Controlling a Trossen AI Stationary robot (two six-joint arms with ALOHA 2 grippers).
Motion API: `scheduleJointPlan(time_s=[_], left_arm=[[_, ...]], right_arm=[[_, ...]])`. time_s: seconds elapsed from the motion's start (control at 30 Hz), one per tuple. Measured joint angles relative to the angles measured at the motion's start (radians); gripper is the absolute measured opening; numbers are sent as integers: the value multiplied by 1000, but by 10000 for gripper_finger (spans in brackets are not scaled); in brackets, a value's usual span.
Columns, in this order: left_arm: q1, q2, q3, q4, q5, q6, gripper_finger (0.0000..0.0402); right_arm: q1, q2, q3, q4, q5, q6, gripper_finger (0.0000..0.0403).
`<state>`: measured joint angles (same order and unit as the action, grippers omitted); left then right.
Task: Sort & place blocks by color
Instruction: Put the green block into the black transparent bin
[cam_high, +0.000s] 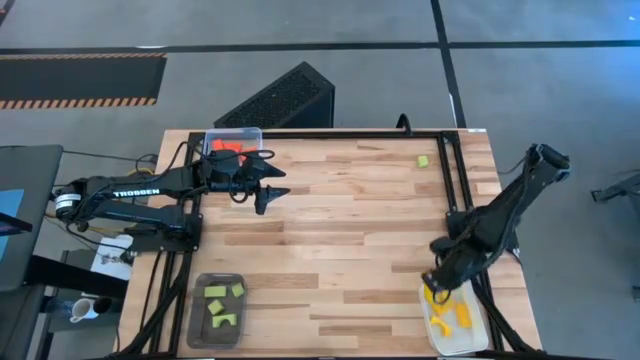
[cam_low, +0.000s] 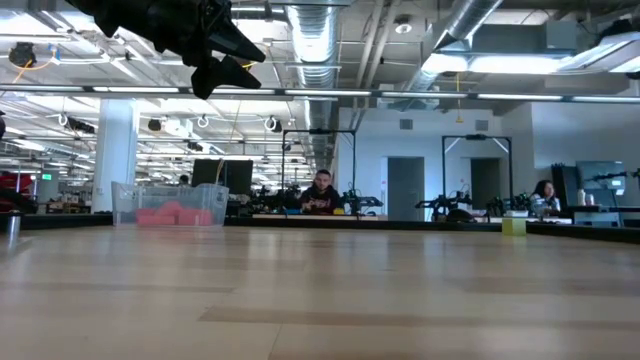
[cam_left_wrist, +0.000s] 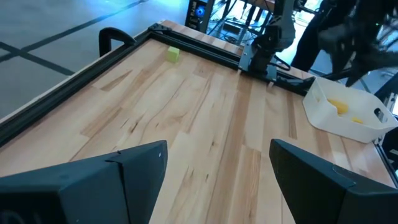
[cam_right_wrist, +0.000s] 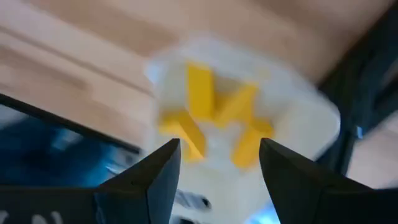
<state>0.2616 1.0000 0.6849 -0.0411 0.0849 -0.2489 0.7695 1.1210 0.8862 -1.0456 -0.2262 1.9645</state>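
Blocks mostly sorted. Right gripper (cam_high: 437, 290) hovers over the white tray (cam_high: 478, 340) at the bench's near right corner, fingers (cam_right_wrist: 149, 180) spread, nothing between them. Right wrist view, blurred, shows four yellow blocks (cam_right_wrist: 211, 118) lying loose in that tray under the gap; the high view also shows yellow pieces (cam_high: 448, 315) in it.

Left gripper (cam_high: 268, 186) hangs above the bench near the far left corner, just beside the clear tray (cam_high: 250, 134), fingers (cam_left_wrist: 124, 171) apart and empty. Low view has it high above the board (cam_low: 215, 55).

Red blocks (cam_high: 227, 146) sit in the clear tray at the far left edge; the low view shows them as pinkish lumps (cam_low: 175, 214) through the wall.

Green blocks (cam_high: 222, 306), about four, are in the dark grey tray (cam_high: 197, 335) at the near left corner.

One light green cube (cam_high: 423, 161) lies alone on the bare wood near the far right corner, well apart from both grippers and from every tray. It also shows in the left wrist view (cam_left_wrist: 173, 54) and the low view (cam_low: 514, 225).

People sit at desks in the room behind the bench (cam_low: 320, 192).
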Motion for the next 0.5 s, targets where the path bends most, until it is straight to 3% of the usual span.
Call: scheduleJointPlan(time_s=[0.23,0.4,0.5], left_arm=[[0,0,0,-5,-10,-8,265],[0,0,0,-4,-59,-8,265],[0,0,0,-6,-114,-9,265]], right_arm=[[-205,-141,12,-17,289,-204,224],[-480,-168,12,-17,421,-444,221],[-676,-164,12,-17,445,-565,221]])
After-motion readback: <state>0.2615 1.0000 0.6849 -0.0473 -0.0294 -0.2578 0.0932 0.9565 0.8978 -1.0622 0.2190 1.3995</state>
